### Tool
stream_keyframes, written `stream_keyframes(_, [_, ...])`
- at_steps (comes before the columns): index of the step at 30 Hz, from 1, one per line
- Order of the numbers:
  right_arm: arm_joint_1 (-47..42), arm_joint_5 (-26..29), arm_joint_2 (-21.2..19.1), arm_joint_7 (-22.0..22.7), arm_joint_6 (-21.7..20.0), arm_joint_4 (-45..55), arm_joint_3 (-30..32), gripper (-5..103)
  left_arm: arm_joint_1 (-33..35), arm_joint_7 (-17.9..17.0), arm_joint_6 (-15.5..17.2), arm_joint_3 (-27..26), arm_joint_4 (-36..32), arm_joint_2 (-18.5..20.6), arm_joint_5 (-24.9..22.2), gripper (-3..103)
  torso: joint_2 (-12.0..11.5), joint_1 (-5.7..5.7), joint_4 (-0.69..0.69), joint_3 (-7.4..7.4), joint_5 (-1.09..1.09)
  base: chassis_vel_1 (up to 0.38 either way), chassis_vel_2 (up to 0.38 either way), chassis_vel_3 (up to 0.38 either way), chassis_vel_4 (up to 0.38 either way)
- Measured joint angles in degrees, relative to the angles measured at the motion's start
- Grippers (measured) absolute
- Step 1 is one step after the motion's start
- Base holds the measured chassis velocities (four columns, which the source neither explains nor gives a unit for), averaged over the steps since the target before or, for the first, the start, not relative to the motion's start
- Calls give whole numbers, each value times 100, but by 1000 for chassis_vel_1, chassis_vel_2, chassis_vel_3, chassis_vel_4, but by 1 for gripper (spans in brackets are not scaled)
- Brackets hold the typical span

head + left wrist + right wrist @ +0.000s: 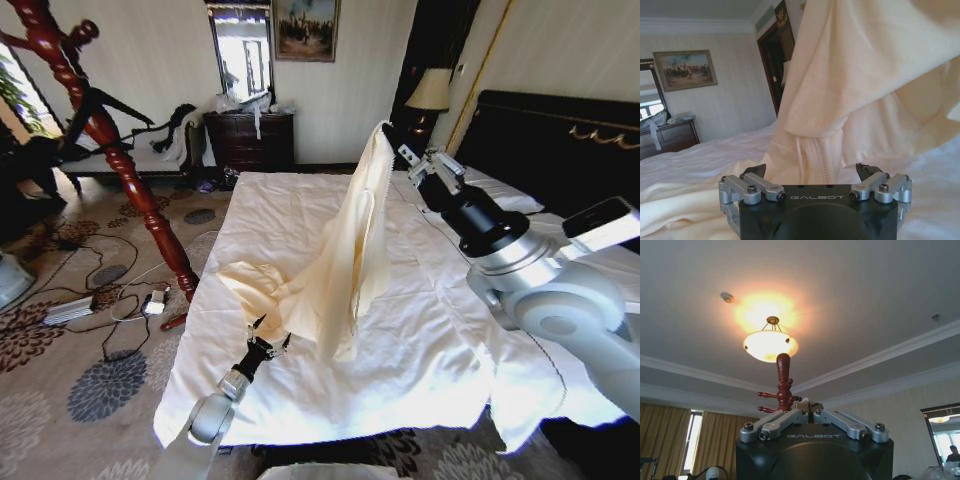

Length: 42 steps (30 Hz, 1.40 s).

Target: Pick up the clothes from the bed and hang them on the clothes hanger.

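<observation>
The pale cream-yellow soft fabric top (345, 260) is held aloft over the wide bed with wrinkled white sheets (450, 360), its upper edge clamped in the right pincer (392, 135), whose fingers are drawn together, while its lower folds trail on the sheet. The left pincer (268, 343) is stationed low near the foot of the bed, just beside the trailing hem, with its fingers spread apart and nothing between them. For the lifting step to be done well, the garment should probably be raised until the hem is clear of the sheet, and a second edge could be taken by the left pincer so that the shoulders may be spread; care is called for lest the thin fabric slip from the narrow grip. From the head view the whole drape and the tall reddish-brown turned wooden coat stand (110, 150) beside the bed are seen. The left wrist view gives what the head view does not: the zip line and hanging folds of the top directly ahead of the open fingers (757, 177). In the right wrist view the closed fingers (775, 422) are seen against the ceiling, with the top of the stand beyond.
</observation>
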Motion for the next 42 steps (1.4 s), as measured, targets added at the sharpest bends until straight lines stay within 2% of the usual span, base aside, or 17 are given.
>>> stream_keyframes(4, [-62,-72,92,12,-2,-5,-2,0,124,2,-15,-225,-204,111,-112,100,0,0,0,0,0,0,0,0,0])
stream_keyframes(11, [-57,-111,163,11,-28,-6,-77,0,-13,-32,49,-302,-159,41,-237,100,0,-1,-1,0,-1,0,0,0,0])
stream_keyframes(22, [-58,-108,112,8,-43,27,-72,0,-634,-111,124,-89,463,-407,-160,100,0,0,-1,0,0,0,0,0,0])
stream_keyframes(42, [29,-75,100,37,-43,95,-45,0,-1008,-117,153,270,834,-869,82,100,0,-1,0,0,0,0,0,0,0])
